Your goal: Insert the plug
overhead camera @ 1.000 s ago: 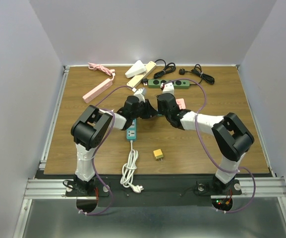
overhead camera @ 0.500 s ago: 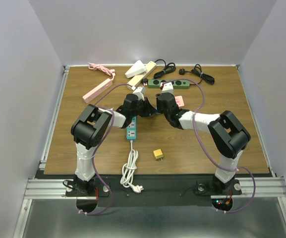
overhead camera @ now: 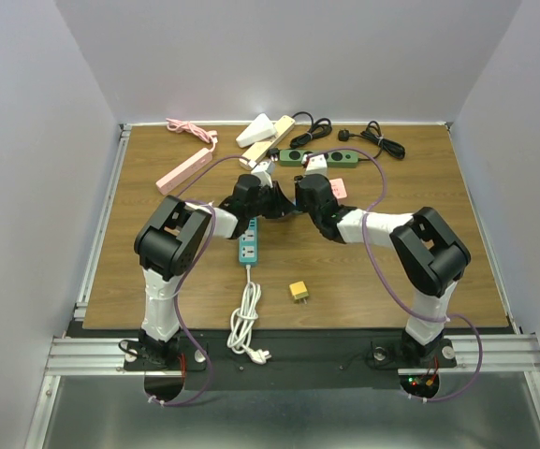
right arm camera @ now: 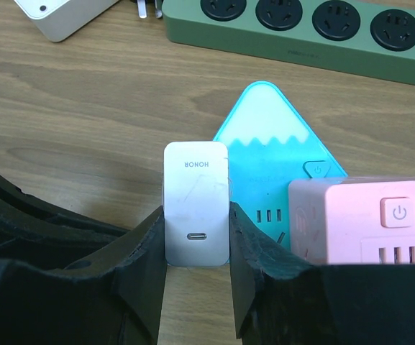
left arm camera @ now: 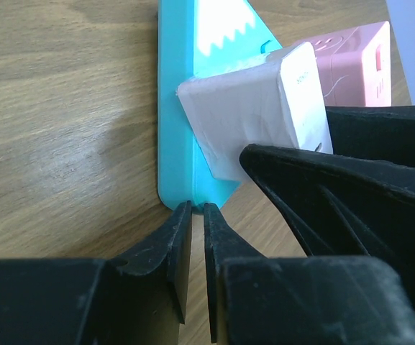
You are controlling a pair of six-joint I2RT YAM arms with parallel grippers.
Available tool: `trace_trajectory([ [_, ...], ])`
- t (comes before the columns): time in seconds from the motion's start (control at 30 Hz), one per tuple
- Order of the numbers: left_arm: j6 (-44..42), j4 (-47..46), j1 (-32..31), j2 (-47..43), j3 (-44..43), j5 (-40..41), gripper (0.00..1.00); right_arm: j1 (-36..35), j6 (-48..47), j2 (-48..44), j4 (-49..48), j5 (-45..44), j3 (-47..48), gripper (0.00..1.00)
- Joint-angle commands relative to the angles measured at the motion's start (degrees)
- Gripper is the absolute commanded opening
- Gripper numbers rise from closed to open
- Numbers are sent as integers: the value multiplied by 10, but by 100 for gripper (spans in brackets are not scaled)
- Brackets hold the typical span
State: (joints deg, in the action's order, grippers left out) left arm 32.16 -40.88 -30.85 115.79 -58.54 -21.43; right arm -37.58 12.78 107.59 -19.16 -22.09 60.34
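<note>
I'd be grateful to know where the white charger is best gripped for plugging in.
Grip the charger by its two flat, parallel sides, coming from the USB-port end, as the right claw does; that leaves the opposite end free toward the blue strip.

A robotics lab cell: white walls (overhead camera: 279, 56) box in a wooden table (overhead camera: 363, 281) mounted on aluminium rails (overhead camera: 82, 354).

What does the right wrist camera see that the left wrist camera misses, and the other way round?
Only the right wrist view shows the green power strip and the port on the white charger, which the right gripper clamps. Only the left wrist view shows the left gripper's fingers nearly together at a corner of the teal power strip. Both show the charger, the teal strip and the pink socket block.
</note>
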Motion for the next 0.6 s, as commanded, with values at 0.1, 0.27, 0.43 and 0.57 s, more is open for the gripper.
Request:
trace_trajectory([
  [0.1, -10, 32, -17, -13, -15, -62, 46, -21, 55, 41, 240, 117, 0, 0],
  [0.27, -22, 48, -12, -72, 6, -47, 64, -21, 53, 7, 285, 90, 29, 1],
  [0.43, -58, 106, -12, -155, 31, -18, 71, -21, 56, -21, 327, 62, 45, 0],
  [0.57, -76, 146, -12, -226, 74, 16, 71, -21, 61, -37, 343, 55, 49, 16],
])
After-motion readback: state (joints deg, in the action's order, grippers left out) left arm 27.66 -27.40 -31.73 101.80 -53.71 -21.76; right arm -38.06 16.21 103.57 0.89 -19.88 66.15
